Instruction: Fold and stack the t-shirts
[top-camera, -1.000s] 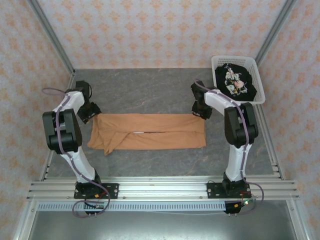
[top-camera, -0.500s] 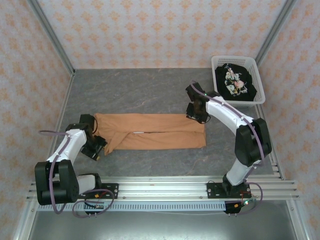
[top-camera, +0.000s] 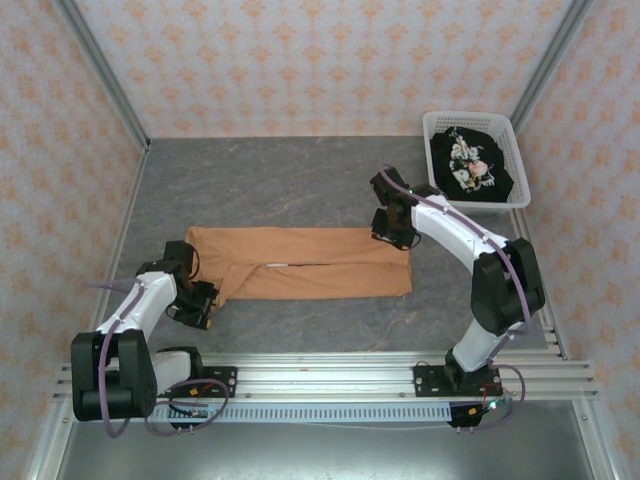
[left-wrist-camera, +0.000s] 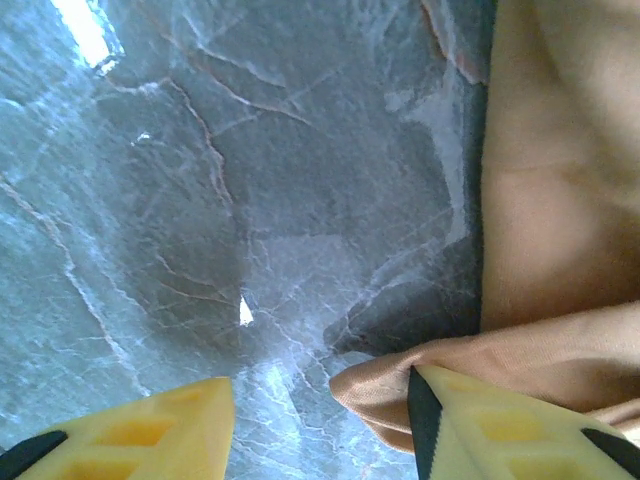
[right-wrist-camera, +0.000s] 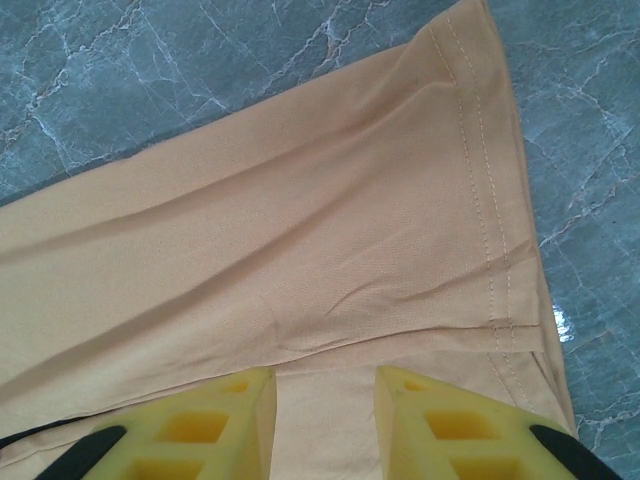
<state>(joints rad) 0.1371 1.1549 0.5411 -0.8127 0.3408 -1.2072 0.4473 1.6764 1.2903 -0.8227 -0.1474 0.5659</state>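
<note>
T-shirts at the start of a cross-fold. Orange-tan t-shirt (top-camera: 300, 262) lies on the worktop (top-camera: 300, 180) as a long flat band, spanning from the left jaws to the right jaws. Black t-shirt (top-camera: 470, 165) sits in the white basket (top-camera: 437, 122), beyond the right jaws and well apart from them.

Left jaws stand roughly half open and hold nothing: one finger (left-wrist-camera: 500, 420) rests at a rounded lobe of cloth at the band's corner, while the other (left-wrist-camera: 140, 430) is over bare worktop. Right jaws are narrowly parted above the hemmed end, with flat cloth showing in the gap and none gathered between the fingers (right-wrist-camera: 210, 420).

The step in hand appears to be tidying the loose corner with the left jaws, while the right jaws wait above. To do it well, the left jaws should probably straddle the lobe so that every layer sits between the fingers before they shut. For the next fold, the right jaws should bite just inside the stitched hem, low enough to catch the under-layers. Both ends are best lifted together and kept lightly taut, so that the earlier lengthwise fold does not fall open
</note>
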